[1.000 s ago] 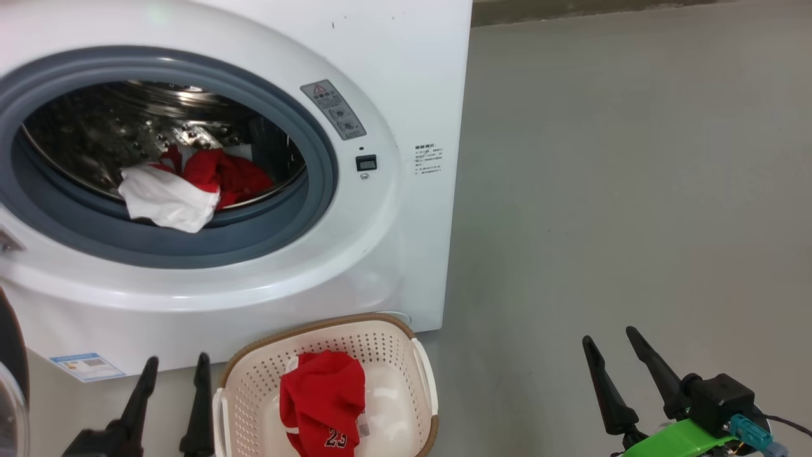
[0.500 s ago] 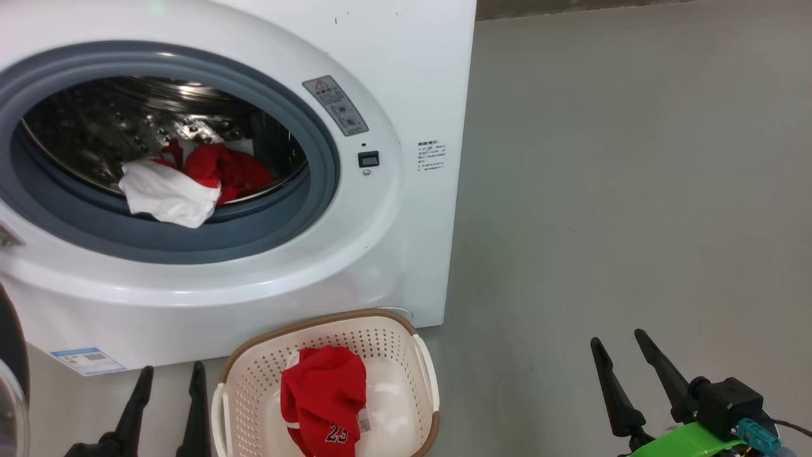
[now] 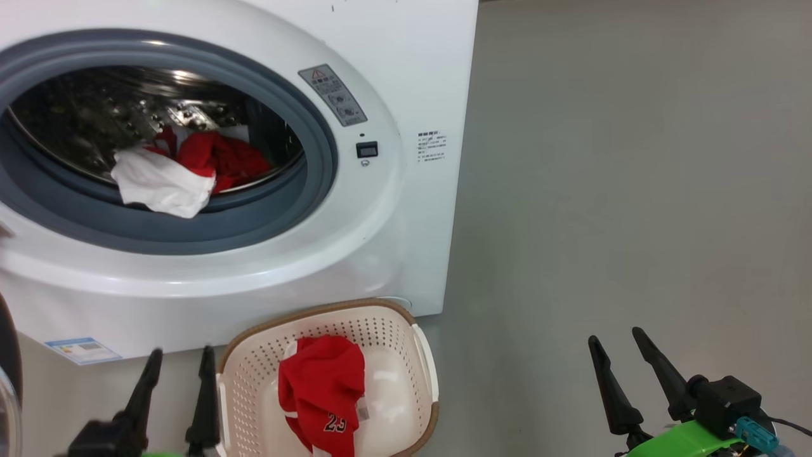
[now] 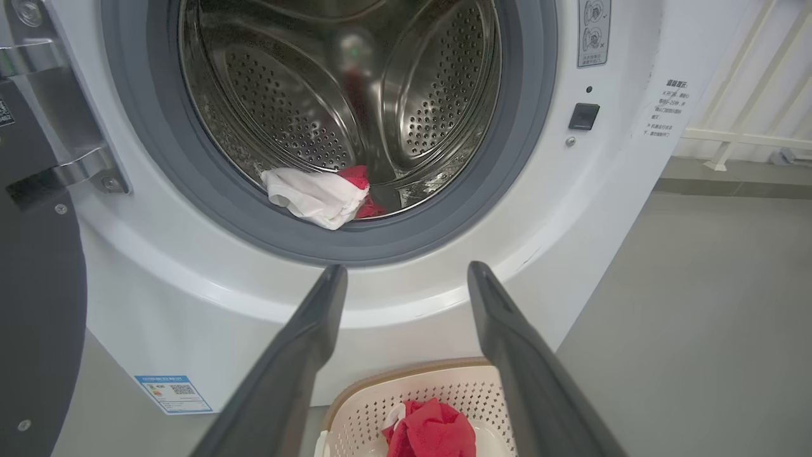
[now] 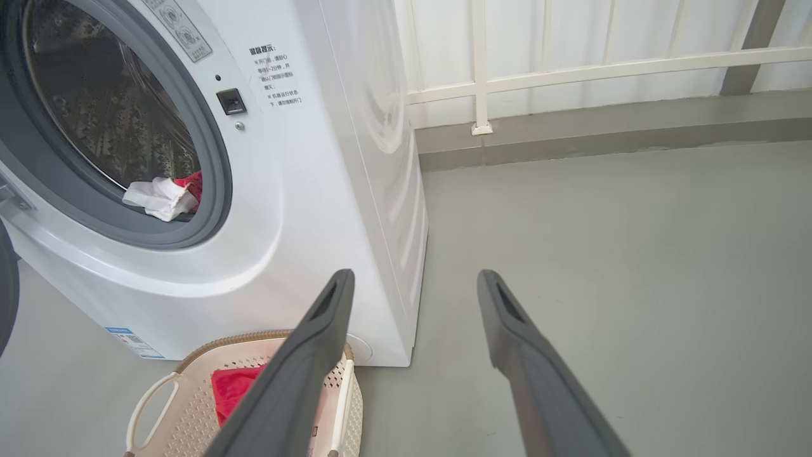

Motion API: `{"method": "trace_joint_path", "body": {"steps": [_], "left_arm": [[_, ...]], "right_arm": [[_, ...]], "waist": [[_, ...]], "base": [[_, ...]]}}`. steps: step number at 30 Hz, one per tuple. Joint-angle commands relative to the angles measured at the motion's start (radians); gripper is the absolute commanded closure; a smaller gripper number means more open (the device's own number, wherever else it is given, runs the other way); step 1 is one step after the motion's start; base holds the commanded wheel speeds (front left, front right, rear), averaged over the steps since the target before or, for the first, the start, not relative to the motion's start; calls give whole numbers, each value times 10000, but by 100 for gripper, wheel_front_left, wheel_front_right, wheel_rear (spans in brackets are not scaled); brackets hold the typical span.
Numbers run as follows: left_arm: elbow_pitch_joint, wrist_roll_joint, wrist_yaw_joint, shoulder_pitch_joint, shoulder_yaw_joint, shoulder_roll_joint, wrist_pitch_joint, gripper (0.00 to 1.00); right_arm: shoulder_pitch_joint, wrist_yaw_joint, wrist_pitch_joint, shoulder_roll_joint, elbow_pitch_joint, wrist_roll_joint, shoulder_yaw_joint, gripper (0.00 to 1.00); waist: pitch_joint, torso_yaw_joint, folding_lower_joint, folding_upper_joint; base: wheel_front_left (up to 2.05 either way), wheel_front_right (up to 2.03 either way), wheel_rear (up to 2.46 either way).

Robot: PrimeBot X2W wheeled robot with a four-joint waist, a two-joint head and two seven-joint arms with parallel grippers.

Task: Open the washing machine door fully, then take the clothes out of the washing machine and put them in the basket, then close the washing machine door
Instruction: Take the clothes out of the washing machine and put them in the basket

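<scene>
L gripper (image 4: pixel 407 268): fingers spread wide w/ nothing between them, so it's released and empty. R gripper (image 3: pixel 614 335) is the same, jaws apart and holding nothing, parked over bare floor (image 3: pixel 634 190) well off to my right.

Just beside L gripper, on its right, sits the basket (image 3: pixel 387 333) w/ one red top (image 3: pixel 323 387) lying in it, number print showing. Ahead of and above my L fingers is the washer (image 3: pixel 419 63), mouth open. Straight ahead of L gripper, at the front lip of the drum (image 4: pixel 431 95), lies the white cloth (image 3: pixel 158 184). It's partly draped onto the grey seal (image 3: pixel 190 235), w/ another red piece (image 3: pixel 219 158) touching it just behind. The door (image 4: pixel 38 304) is swung out to the left of L gripper, clear of the opening.

Changed over the last sec: not much. My head has tipped a bit, so the whole view has slid. The pile in the drum and the red top in the basket lie as before. L gripper has shifted only slightly beside the basket, jaws as wide as before. R has barely moved.

Meaning, imo: one item is done, two are left in the drum, and the door isn't closed yet. Next is prob a reach w/ L into the drum for the white cloth, since it's nearest and in front.
</scene>
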Motion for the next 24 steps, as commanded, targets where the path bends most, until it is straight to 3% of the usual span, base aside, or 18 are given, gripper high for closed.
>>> {"method": "trace_joint_path", "body": {"steps": [1, 7, 24], "left_arm": [[-8, 276, 29, -797, 237, 84, -49, 0], [874, 575, -27, -2261, 222, 161, -49, 0], [5795, 1235, 255, -7406, 458, 1737, -49, 0]], "right_arm": [[-412, 63, -65, -25, -292, -3, 261, 0], [-673, 63, -65, 34, -394, -22, 317, 0], [-1783, 63, -65, 281, -555, 9, 375, 0]], "waist": [[260, -4, 0, 0], [883, -18, 0, 0], [2860, -1051, 0, 0]], "base": [[0, 0, 0], [0, 0, 0], [0, 0, 0]]}}
